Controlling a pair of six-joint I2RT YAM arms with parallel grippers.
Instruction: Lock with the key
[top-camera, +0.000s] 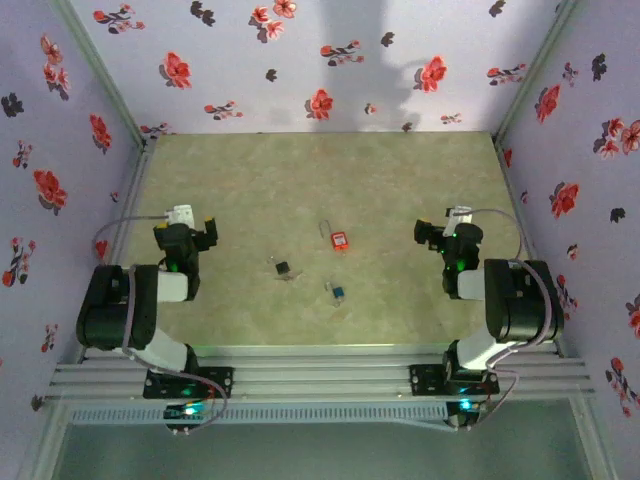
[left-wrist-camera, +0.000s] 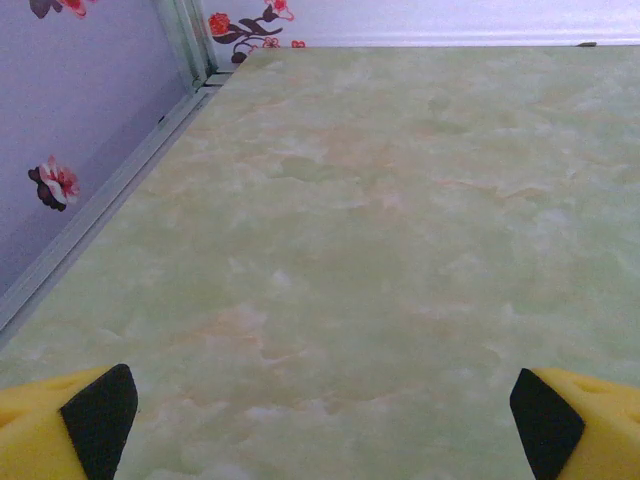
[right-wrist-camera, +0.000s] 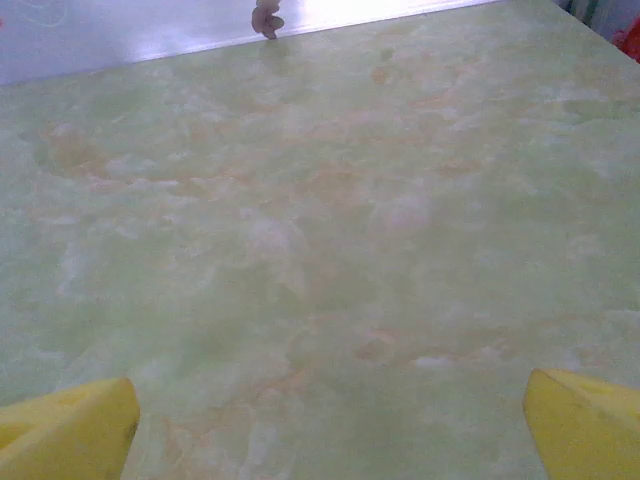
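Left gripper (left-wrist-camera: 320, 425): jaws spread wide, nothing between them but bare table; middle left of the top view, well apart from the lock.
Left fingers (left-wrist-camera: 50, 435): yellow with black pads, at the two lower corners of the left wrist view, a detail too small to read from above.
Left wall (left-wrist-camera: 70, 150): lilac with red flowers, at the upper left of the left wrist view, meeting the table along a pale rail.
Small dark item (top-camera: 283, 268): lower centre of the top view, lying on the table; possibly the key, too small to tell.
Red padlock (top-camera: 340, 240): centre of the top view, flat on the table, shackle toward the top of the frame, between the two arms and touched by neither.
Small blue item (top-camera: 337, 291): just below the padlock in the frame, apart from it.
Table (top-camera: 400, 180): marbled green, seen whole from above and close up from both wrists.
Right gripper (right-wrist-camera: 330, 430): jaws wide apart, gripping nothing; middle right of the top view.
Right fingers (right-wrist-camera: 590, 430): yellow tips at the lower corners of the right wrist view.
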